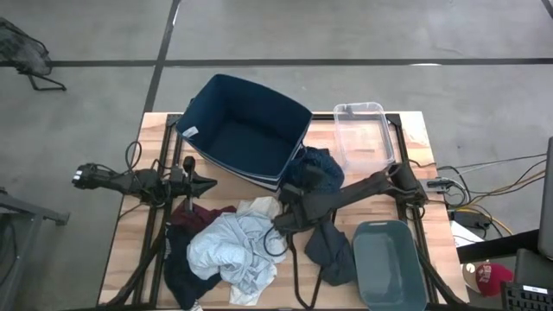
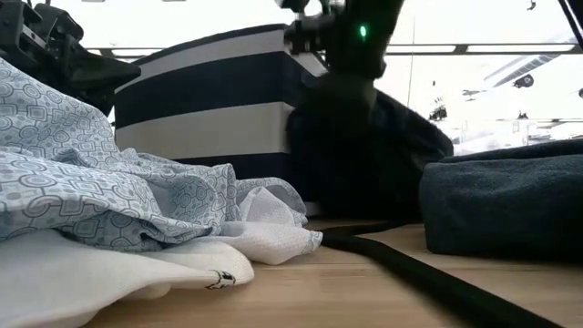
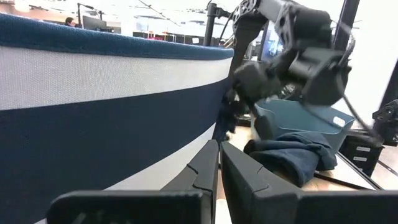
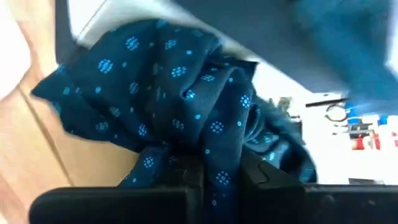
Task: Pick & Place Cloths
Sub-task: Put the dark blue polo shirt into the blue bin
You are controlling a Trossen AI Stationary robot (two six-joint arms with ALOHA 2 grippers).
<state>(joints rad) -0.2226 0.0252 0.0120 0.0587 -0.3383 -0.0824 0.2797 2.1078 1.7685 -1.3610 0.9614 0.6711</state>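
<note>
- Right tool (image 4: pixel 221 171) clamped on navy patterned piece (image 4: pixel 186 99), fabric bunched between its fingers, just beside the bin (image 1: pixel 246 125).
- Left tool (image 3: pixel 219 163) closed, holding nothing, close against the bin's striped wall.
- Pale blue shirt (image 1: pixel 229 250), maroon piece (image 1: pixel 203 212) and grey piece (image 1: pixel 333 250) heaped on tabletop (image 1: pixel 130 250), between and below both tools in the high view.

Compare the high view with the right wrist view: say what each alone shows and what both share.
Only the high view shows the pale blue shirt, the clear tub, the grey-green bin and the left gripper beside the navy bin.
Only the right wrist view shows the navy patterned piece's light dots, clamped in the right gripper.
Both show that piece and wooden table.
</note>
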